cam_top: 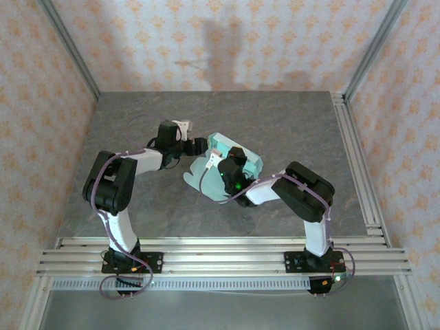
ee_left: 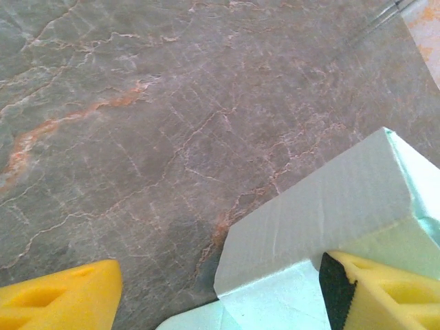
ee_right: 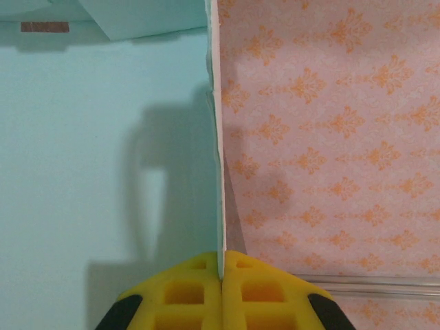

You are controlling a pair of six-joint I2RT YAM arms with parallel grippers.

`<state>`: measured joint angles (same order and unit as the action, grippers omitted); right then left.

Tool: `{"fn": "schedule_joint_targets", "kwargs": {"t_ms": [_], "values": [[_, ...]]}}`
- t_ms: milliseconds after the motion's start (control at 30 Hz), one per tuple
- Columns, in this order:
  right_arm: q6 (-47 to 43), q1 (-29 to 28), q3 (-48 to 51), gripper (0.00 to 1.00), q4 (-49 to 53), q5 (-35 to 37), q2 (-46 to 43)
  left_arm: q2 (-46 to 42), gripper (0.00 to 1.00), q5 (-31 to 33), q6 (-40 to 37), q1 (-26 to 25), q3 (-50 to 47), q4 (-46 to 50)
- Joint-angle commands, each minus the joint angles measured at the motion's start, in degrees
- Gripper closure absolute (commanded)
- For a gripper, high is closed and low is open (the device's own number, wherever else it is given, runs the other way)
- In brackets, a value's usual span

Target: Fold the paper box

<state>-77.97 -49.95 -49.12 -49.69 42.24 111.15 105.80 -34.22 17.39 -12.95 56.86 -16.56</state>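
Note:
The paper box (cam_top: 237,157) is pale mint-green card, partly folded, at the middle of the grey marble table (cam_top: 137,130). In the right wrist view my right gripper (ee_right: 221,265) is shut on a thin upright panel of the paper box (ee_right: 103,158), whose edge runs straight up from the yellow fingertips. From above, my right gripper (cam_top: 227,170) sits over the box's near side. My left gripper (ee_left: 221,275) is open, its yellow fingers (ee_left: 62,299) wide apart. A raised flap of the box (ee_left: 323,213) lies between them, against the right finger. From overhead, the left gripper (cam_top: 204,146) is at the box's left end.
Aluminium rails (cam_top: 220,251) run along the table's near edge and another rail (cam_top: 354,158) along its right side. Patterned orange walls (cam_top: 227,41) enclose the table. Bare marble (ee_left: 137,124) lies left of and beyond the box.

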Motion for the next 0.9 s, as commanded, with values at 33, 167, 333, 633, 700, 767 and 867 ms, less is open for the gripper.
{"fn": "schedule_joint_targets", "kwargs": {"t_ms": [33, 167, 333, 633, 700, 767, 867], "values": [[1.99, -0.14, -1.41, 1.00, 2.03, 0.04, -0.21, 0.56, 0.21, -1.75, -3.27, -1.15, 2.37, 2.31], [2.38, -0.23, -1.72, 1.00, 2.54, 0.12, -0.02, 0.96, 0.21, -0.50, -3.22, -1.38, 2.62, 2.76], [2.45, -0.23, -2.09, 1.00, 3.65, -0.50, -0.41, 2.98, 0.26, 0.89, -0.13, -1.49, 3.96, 2.14], [3.91, 0.03, -2.53, 1.00, 5.91, -0.57, -0.64, -0.21, 0.22, -1.38, -1.90, -1.51, 0.49, 0.30], [4.06, 0.05, -2.53, 1.00, 5.88, -0.51, -0.41, -0.67, 0.23, -1.77, -2.19, -1.49, -0.31, -0.28], [3.92, 0.04, -2.69, 1.00, 5.73, -0.52, -0.18, -0.27, 0.23, -2.67, -1.95, -1.57, -0.30, -0.95], [3.96, 0.03, -2.95, 1.00, 5.91, -0.59, -0.32, 1.16, 0.23, -3.79, -0.94, -1.55, 0.46, -2.12]]}}
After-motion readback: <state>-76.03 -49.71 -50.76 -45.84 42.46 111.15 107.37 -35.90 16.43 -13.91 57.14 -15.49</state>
